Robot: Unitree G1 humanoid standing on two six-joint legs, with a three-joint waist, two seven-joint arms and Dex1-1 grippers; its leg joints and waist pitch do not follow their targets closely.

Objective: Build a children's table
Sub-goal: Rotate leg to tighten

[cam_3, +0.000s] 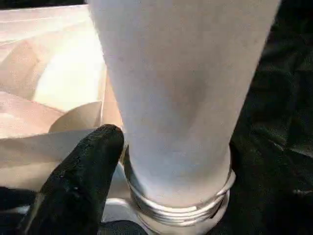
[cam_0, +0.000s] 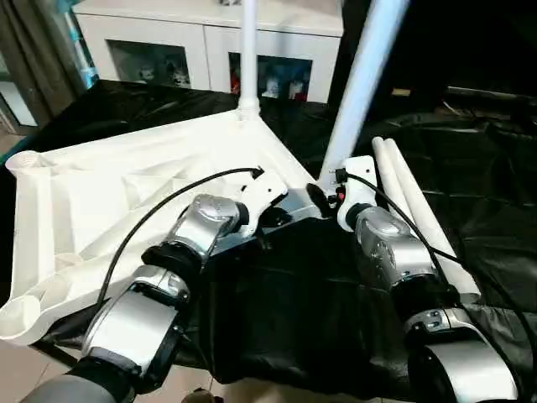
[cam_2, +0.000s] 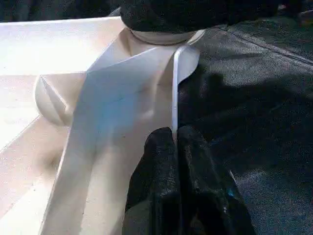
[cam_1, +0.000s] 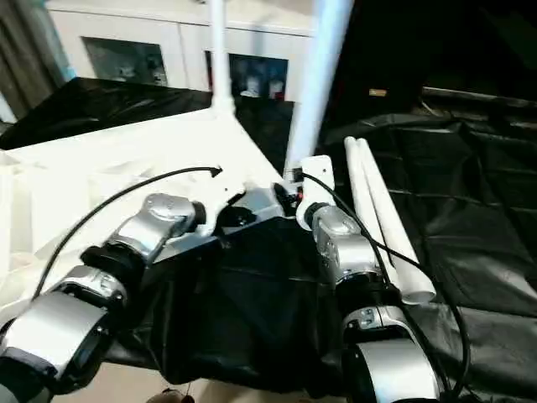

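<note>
A: Children's table (cam_0: 126, 201) lies upside down on the black desk (cam_0: 487, 193), ribs up, one leg (cam_0: 248, 50) standing at twelve o'clock.

B: Left tool (cam_2: 177, 147) is pinched together on the top's thin rim; right tool (cam_3: 146, 196) sits at the tilted leg (cam_3: 181, 98), spread apart around its base.

A: Two loose legs (cam_0: 411, 201) lie at three o'clock.

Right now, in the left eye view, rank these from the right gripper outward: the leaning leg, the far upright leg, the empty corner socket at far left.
1. Leaning leg, right at the right gripper.
2. Far upright leg, behind, toward the left.
3. Empty corner socket, far left edge of the tabletop.
</note>
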